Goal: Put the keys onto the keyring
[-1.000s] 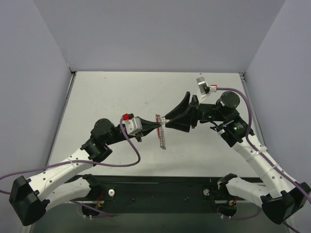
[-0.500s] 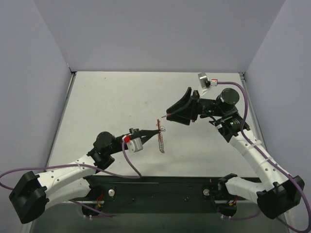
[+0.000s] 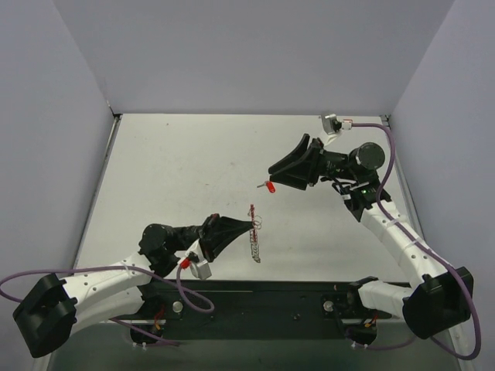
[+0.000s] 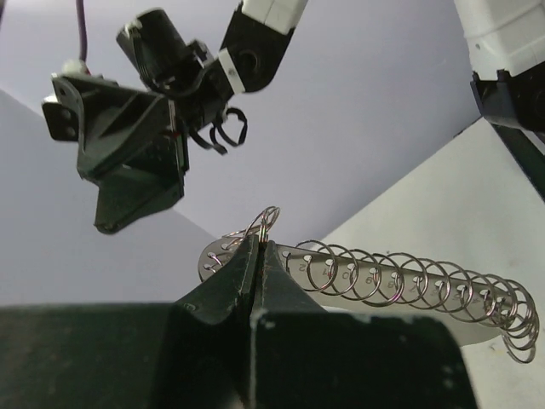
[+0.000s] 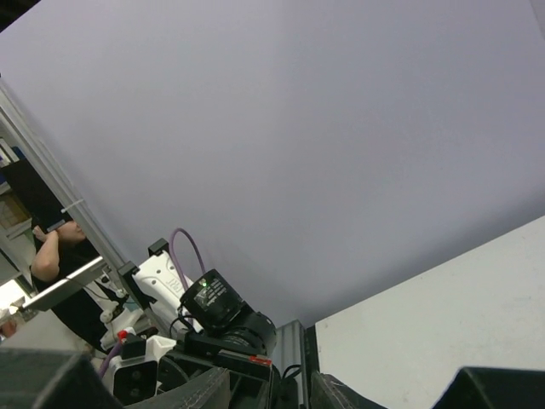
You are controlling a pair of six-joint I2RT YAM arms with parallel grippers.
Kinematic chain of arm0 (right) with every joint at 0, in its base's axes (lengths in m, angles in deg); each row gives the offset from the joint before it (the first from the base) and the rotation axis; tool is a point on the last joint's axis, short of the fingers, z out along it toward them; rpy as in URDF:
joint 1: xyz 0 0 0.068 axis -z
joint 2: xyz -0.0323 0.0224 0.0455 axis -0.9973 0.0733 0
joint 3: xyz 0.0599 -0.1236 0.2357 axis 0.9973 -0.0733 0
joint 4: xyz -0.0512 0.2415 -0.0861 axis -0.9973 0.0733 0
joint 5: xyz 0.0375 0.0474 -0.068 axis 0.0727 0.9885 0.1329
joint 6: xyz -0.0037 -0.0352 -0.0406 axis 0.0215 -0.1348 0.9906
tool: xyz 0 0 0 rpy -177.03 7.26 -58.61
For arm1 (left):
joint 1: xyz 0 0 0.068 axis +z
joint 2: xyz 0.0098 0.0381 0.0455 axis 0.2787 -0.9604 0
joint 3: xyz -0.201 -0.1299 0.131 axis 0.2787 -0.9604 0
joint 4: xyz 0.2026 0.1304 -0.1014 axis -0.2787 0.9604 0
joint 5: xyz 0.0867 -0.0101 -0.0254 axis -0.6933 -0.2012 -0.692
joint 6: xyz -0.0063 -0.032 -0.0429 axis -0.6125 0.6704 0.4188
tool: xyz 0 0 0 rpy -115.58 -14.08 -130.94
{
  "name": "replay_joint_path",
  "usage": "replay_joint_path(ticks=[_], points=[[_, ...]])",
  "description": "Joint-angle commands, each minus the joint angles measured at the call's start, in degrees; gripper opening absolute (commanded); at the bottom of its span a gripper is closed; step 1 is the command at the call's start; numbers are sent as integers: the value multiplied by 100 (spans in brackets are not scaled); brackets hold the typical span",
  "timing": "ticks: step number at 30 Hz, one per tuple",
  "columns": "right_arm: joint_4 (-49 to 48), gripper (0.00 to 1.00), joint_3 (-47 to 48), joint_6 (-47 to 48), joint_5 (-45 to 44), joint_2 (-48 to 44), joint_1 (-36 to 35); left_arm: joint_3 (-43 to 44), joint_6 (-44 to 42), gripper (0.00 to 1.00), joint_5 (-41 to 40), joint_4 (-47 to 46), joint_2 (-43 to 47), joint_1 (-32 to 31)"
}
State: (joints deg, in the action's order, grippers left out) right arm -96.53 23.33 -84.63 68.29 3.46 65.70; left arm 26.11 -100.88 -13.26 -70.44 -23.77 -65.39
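Top external: left claw [image 3: 250,225] clenched on keyring [image 3: 254,236]; key [image 3: 270,186] just beside right claw [image 3: 273,173], grip unclear.

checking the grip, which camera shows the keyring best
Left wrist: the keyring spans the frame close up, its row of wire loops clear, one end pinched in the shut left gripper. Top external shows it only as a thin edge-on sliver. Right wrist shows none of it.
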Motion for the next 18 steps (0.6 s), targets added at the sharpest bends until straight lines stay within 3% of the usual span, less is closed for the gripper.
replay_joint_path(ticks=[1,18], points=[[-976,42,7,-146,251,-52,76,33,-270,0,618,-941,-27,-36],[-888,45,-81,-93,295,-148,146,182,-191,0,786,-1021,-98,-36]])
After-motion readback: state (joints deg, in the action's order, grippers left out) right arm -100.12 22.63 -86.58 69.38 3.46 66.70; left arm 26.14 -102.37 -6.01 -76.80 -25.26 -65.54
